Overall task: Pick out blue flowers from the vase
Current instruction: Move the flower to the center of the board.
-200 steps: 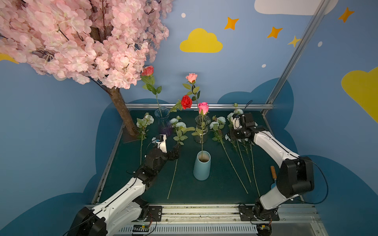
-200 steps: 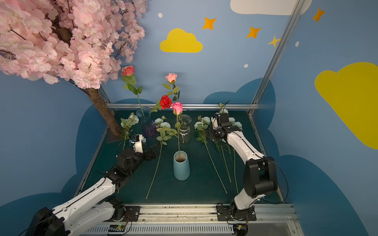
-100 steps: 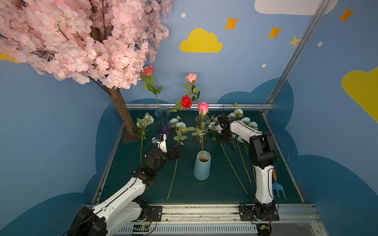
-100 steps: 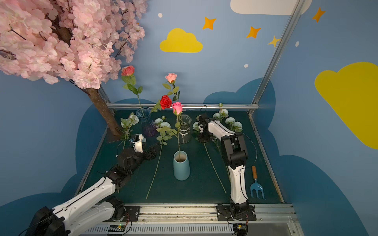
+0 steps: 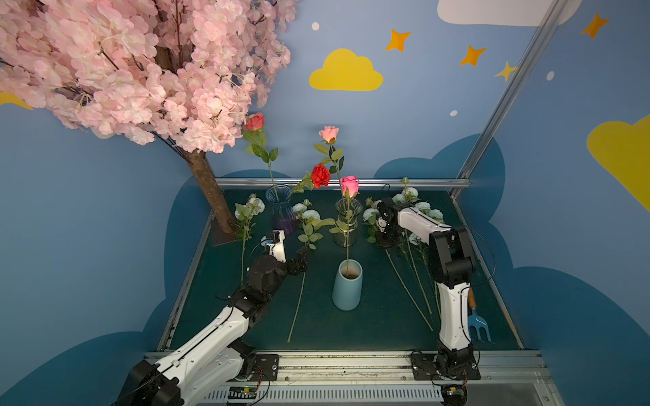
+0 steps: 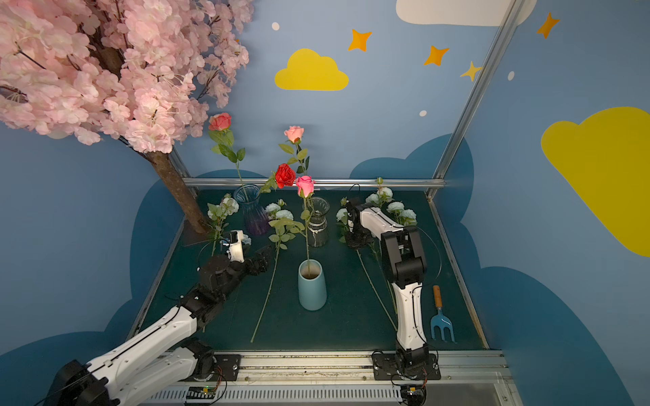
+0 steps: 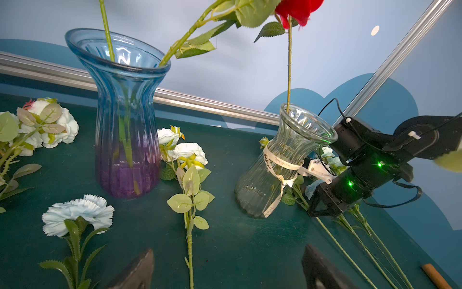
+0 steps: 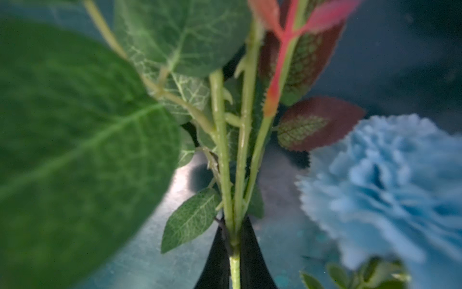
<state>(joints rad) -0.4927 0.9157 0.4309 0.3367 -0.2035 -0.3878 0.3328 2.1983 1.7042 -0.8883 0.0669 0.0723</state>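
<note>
Blue flowers (image 5: 311, 214) lie flat on the dark green counter (image 5: 383, 316), in small bunches on both sides of the vases. We think they lie there because they have been picked out, since the vases we can see hold only roses.

Our right tool (image 8: 234, 250) is pinched shut on the thin green stem of one blue flower. It grips high on the stem, below the leaves, where the stem is bare and easy to squeeze. This flower sits just beside the clear glass vase (image 7: 282, 165). The close view is blurry, so we cannot be sure if the stem is lifted or resting on the counter.

Our left tool (image 7: 225, 270) is wide open and holds nothing. It hangs low over a stem (image 7: 190, 240) lying on the counter.

The blooms are pale, soft and ruffled like crumpled paper. The leaves are flat with tiny veins, and some are reddish. The stems are long, thin and bendy-looking. The blue and purple vase (image 7: 127, 125) is ribbed glass and holds two roses. The clear vase has a ribbon (image 7: 277, 165) tied round its neck. A smooth, tall blue vase (image 5: 347, 286) holds one pink rose (image 5: 349, 185).
</note>
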